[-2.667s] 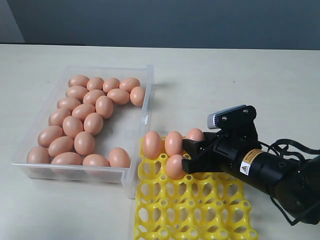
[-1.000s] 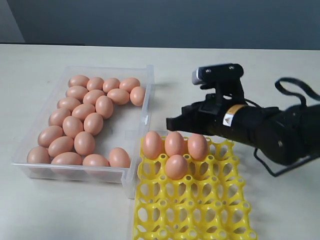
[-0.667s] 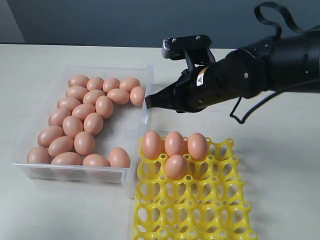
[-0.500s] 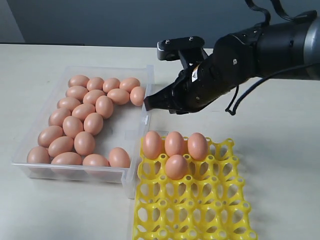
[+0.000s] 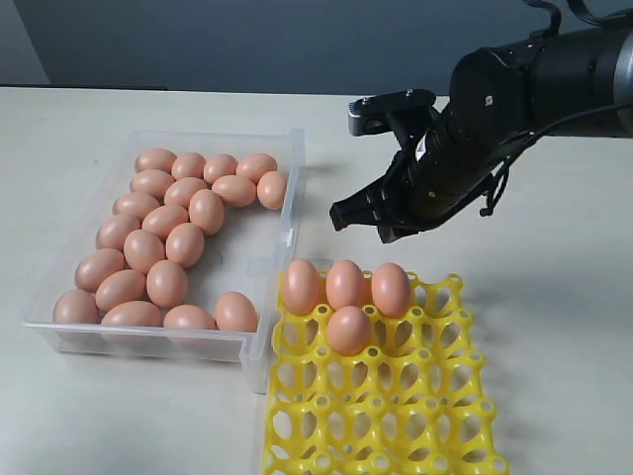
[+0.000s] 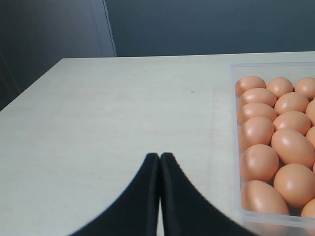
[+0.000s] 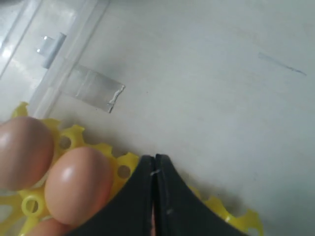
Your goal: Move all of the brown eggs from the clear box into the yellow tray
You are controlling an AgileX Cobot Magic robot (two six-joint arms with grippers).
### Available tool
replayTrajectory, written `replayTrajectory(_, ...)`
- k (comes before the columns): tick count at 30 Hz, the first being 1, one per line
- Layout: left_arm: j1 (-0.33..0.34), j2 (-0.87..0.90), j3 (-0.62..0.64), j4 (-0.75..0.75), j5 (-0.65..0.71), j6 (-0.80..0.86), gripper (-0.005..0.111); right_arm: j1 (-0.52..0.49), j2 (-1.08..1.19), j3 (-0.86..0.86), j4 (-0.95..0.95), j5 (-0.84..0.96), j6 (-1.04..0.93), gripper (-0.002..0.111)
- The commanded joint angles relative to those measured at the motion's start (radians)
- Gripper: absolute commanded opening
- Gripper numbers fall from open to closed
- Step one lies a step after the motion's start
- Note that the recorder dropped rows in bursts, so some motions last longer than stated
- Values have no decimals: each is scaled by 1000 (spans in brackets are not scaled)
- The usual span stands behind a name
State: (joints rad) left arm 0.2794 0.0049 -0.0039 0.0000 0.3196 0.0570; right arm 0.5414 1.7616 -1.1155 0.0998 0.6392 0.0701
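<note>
Several brown eggs (image 5: 185, 244) lie loose in the clear box (image 5: 294, 188) on the left. The yellow tray (image 5: 396, 416) stands by the box's near right corner, with three eggs in its far row and one egg (image 5: 348, 330) in the second row. My right gripper (image 5: 339, 217) hangs shut and empty above the table just behind the tray's far edge, right of the box. In the right wrist view its gripper (image 7: 155, 158) sits over the tray rim (image 7: 125, 164) beside an egg (image 7: 78, 184). My left gripper (image 6: 160, 156) is shut and empty over bare table next to the box wall (image 6: 235, 123).
A strip of clear tape (image 7: 93, 88) lies on the table near the box's corner. The pale table (image 5: 514, 317) runs back to a dark wall. Its edge (image 6: 29, 83) shows in the left wrist view.
The right gripper let go of an egg in the tray's second row, rose, swung left to the box's right wall, then came back right. It has stayed shut for the last second.
</note>
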Motion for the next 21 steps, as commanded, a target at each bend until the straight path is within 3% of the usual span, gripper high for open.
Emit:
replayTrajectory(1,-5,-5,4,0,-11,0,0,-6,30,-5,-5,-33,-18,0)
replayTrajectory(21,-5,-5,4,0,-11,0,0,-6,117,-5,3,-18,-31,0)
